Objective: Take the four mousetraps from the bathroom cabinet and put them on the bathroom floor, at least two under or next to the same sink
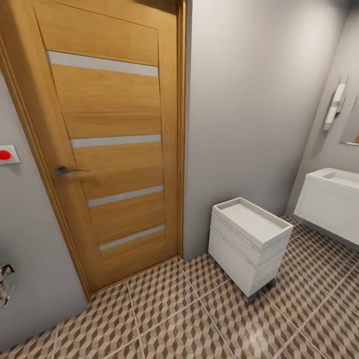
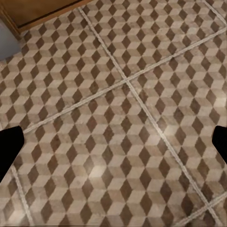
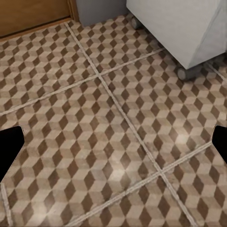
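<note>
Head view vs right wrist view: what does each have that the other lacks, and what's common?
Head view alone: the door handle, the white sink on its wall-hung vanity, a red button on the wall, the drawer unit's tray top.
Right wrist view alone: the right gripper, open over bare tiles, and the unit's castor wheels.
Both: the wooden door, the white drawer unit, the cube-pattern floor.

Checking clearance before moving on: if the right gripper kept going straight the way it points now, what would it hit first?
Most likely the bathroom floor: the right gripper points down at bare patterned tile between its open fingers. The small white drawer unit on wheels stands off to one side, apparently out of that line.
</note>
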Controlling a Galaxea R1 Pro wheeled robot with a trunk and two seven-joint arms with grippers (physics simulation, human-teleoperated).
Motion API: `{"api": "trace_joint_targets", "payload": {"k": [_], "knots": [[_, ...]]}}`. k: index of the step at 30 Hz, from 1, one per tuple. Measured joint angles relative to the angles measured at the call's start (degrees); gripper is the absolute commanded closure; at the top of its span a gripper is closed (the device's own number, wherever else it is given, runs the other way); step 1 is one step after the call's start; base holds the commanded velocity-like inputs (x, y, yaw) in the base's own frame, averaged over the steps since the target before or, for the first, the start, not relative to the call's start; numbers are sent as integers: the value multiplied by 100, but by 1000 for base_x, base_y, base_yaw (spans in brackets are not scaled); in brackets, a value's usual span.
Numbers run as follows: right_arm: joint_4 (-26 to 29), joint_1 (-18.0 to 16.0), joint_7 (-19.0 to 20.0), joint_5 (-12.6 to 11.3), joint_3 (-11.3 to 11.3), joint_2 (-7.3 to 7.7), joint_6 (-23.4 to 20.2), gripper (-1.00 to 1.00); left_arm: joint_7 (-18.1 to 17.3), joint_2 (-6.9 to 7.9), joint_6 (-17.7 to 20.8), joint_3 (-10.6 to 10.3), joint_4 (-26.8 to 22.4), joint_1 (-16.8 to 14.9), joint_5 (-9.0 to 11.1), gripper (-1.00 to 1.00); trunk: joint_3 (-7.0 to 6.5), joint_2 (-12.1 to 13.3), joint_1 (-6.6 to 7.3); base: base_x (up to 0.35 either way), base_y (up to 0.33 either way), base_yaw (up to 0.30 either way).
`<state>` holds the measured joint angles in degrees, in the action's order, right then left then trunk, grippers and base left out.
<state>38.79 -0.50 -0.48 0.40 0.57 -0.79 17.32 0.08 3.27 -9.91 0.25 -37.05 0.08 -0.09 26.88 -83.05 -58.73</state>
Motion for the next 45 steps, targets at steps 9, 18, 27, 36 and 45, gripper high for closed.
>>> {"api": "trace_joint_targets", "payload": {"k": [9, 18, 27, 36, 45], "knots": [[-4, 0, -2, 0, 0, 0, 0, -100, 0, -13, 0, -8, 2, 0, -5, -100, 0, 0, 0, 0, 0, 257], [-102, 1, -1, 0, 4, 0, -1, -100, 0, -19, 0, -9, 24, 0, -6, -100, 0, 0, 0, 0, 0, 257], [-154, 0, -2, 0, 8, -1, 0, -100, 0, -20, 0, -17, 35, 0, -6, -100, 0, 0, 0, 0, 0, 257], [-160, 1, -3, 0, 8, -2, 0, -100, 0, -20, 0, -17, 35, 0, -6, -100, 0, 0, 0, 0, 0, 257], [-159, 0, -2, 0, 6, 0, 0, -100, 0, -20, 0, -17, 36, 0, -7, -100, 0, 0, 0, 0, 0, 257]]}}
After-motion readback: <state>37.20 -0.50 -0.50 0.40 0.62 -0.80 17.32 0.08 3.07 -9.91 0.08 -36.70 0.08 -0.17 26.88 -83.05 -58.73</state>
